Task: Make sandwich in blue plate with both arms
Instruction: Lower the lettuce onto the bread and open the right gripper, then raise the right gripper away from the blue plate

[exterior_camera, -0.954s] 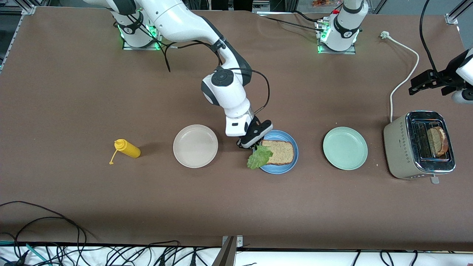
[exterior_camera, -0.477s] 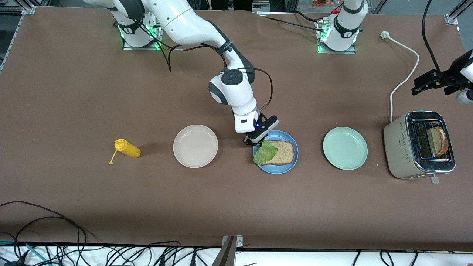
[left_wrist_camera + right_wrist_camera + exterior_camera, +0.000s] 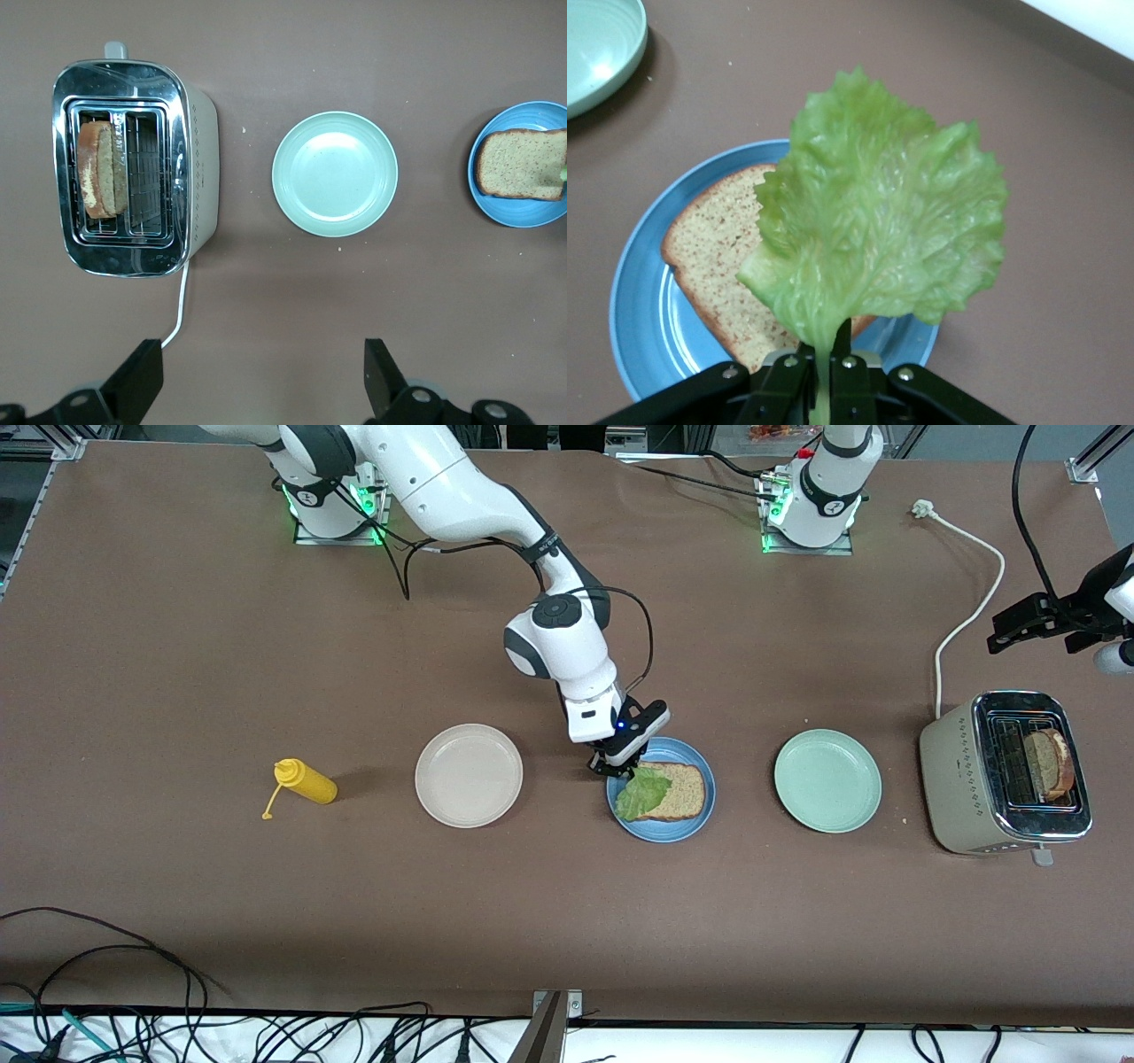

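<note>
Pinching the lettuce leaf (image 3: 642, 793) by its stem, right gripper (image 3: 617, 765) sits over the blue plate (image 3: 660, 831) (one bread slice (image 3: 678, 790) on it). Left gripper (image 3: 261, 372) waits, fingers apart, above the surface (image 3: 567, 921) near the toaster (image 3: 1001, 775).

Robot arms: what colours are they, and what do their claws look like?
Both arms are chunky white tubes with black joint bands; the right arm has a round black cap near its wrist and black cables looping alongside. Green lights glow at both bases. The right claw and the left claw are black, each with two flat fingers.
</note>
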